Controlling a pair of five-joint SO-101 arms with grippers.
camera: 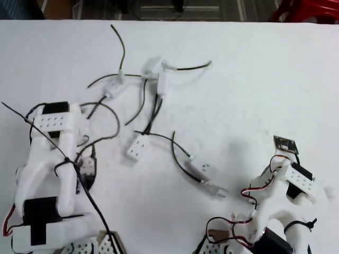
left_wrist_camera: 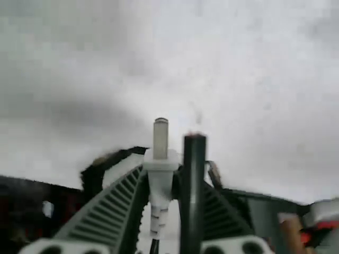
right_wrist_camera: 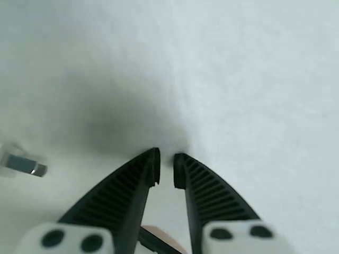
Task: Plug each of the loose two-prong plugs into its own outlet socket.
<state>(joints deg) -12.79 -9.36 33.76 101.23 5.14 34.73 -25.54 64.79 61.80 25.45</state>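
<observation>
The left tool [left_wrist_camera: 174, 177] is pinched on a small white plastic two-prong plug [left_wrist_camera: 159, 180]. It is gripped by its body, and one metal prong [left_wrist_camera: 160, 136] stands clear beyond the tips. A dark upright bar [left_wrist_camera: 194, 174] beside it cannot be identified. The right tool [right_wrist_camera: 165, 170] is almost pressed together, with only a narrow slit showing and nothing held, above the white worktop [right_wrist_camera: 254, 79]. A bare metal prong [right_wrist_camera: 24, 164] is seen at the left edge of that frame.

In the high view, another loose white plug [camera: 215, 190] lies low and right of centre on its thin black cord [camera: 177, 159]. It is near a white rectangular socket block [camera: 139, 146] at centre. The plugs are judged light, rigid and slick, and the cords limp and likely to tug. The body's flat sides are best taken, with the prongs kept free.
</observation>
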